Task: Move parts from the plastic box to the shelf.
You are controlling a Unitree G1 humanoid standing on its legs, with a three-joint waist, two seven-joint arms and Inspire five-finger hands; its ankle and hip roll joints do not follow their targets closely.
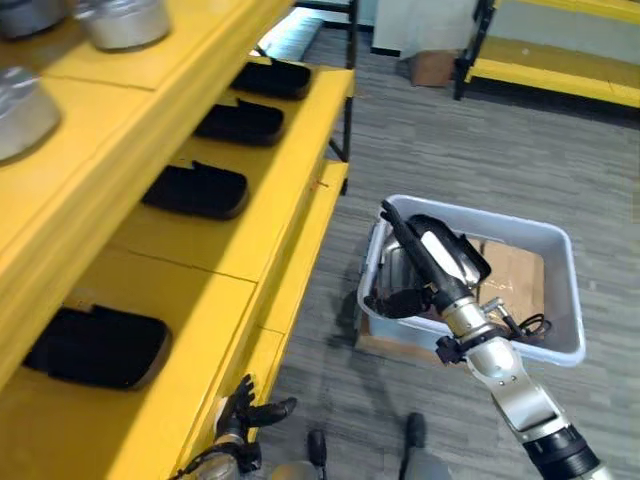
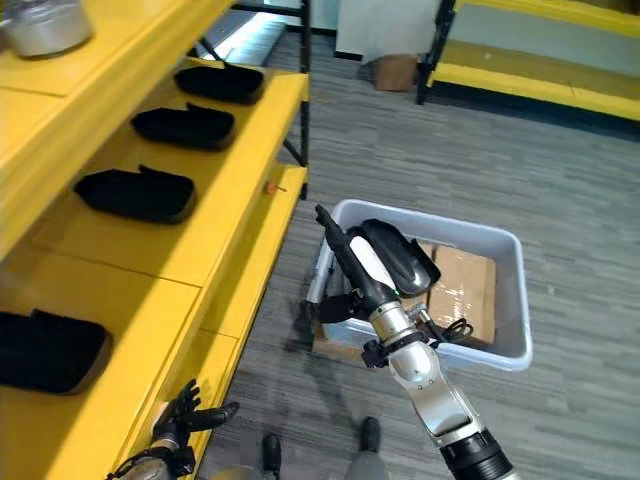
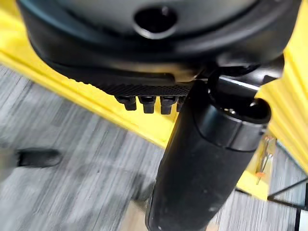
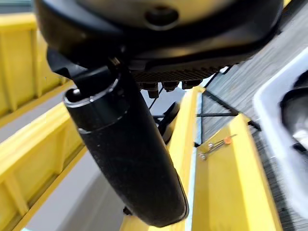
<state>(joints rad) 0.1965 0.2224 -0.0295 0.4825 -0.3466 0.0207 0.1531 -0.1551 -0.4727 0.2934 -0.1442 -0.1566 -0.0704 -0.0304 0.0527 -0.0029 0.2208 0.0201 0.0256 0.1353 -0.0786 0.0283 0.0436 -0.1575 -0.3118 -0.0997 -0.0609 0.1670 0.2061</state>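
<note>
A pale plastic box [image 1: 562, 243] stands on the floor to the right of the yellow shelf [image 1: 285, 190]. Brown cardboard [image 1: 512, 276] and some dark pieces [image 4: 296, 98] lie inside it. My right hand [image 1: 440, 262] hovers over the box's left half with straight fingers pointing up toward the shelf; it is open and holds nothing. Several flat black parts [image 1: 196, 190] lie in a row on the middle shelf board. Low by the shelf's front edge, my left hand [image 1: 247, 408] hangs open with spread fingers, and its thumb [image 3: 207, 159] shows straight in the left wrist view.
Metal bowls [image 1: 125, 22] sit on the top shelf board. A small orange-tipped tool [image 2: 272, 187] lies near the shelf edge. More yellow racks [image 1: 560, 70] and a cardboard box [image 1: 432, 68] stand at the back. Grey floor lies open between shelf and box.
</note>
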